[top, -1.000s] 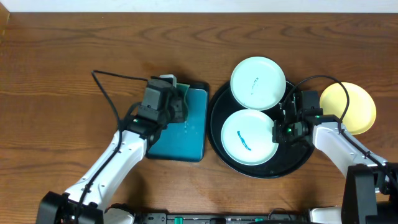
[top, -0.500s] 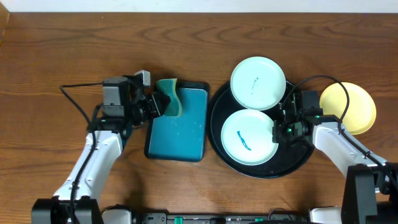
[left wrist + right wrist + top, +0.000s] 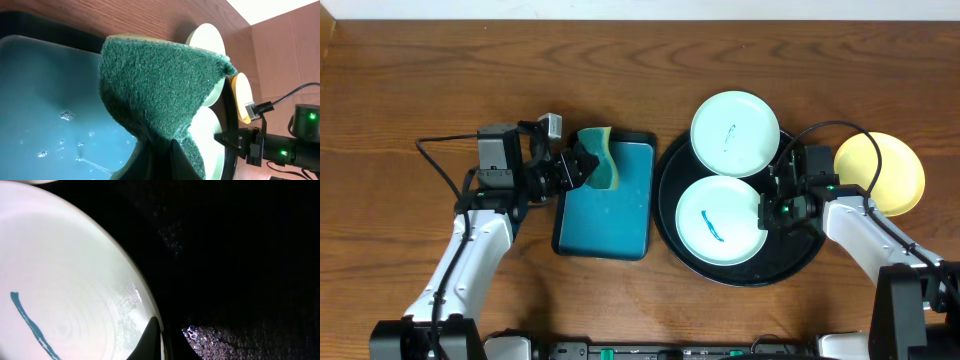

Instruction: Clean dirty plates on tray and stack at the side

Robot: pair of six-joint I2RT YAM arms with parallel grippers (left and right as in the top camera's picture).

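Over the 11 o'clock corner of the rectangular teal tray with a black rim (image 3: 620,215), the left pincer (image 3: 576,168) is pinching a thick green scouring sponge with a yellow backing (image 3: 600,160) and holding it upright above the wet tray.

The round shallow mint-white plastic plate with a long blue-green smear (image 3: 720,220) is lying in the 6 o'clock half of the large round glossy black tray (image 3: 790,268). From the sponge, this smeared plate is lying between 3 and 4 o'clock, across the teal tray. The smear is running from about 11 to 5 o'clock, so the wiping stroke probably needs to follow that line.

The left arm is reaching up from 7 o'clock, with its wrist turned toward 3 o'clock. It is the arm with the sponge, so the next reach is probably its work.

The right pincer (image 3: 767,208) is sitting at the 3 o'clock rim of the smeared plate. Its fingers (image 3: 151,336) are pressed almost together there, apparently nipping the rim to steady it.

A second mint-white plate (image 3: 735,125) is lying at 12 o'clock on the black tray. The pale yellow plate (image 3: 885,175) is resting on the wooden worktop (image 3: 420,80), beside the tray at 3 o'clock.
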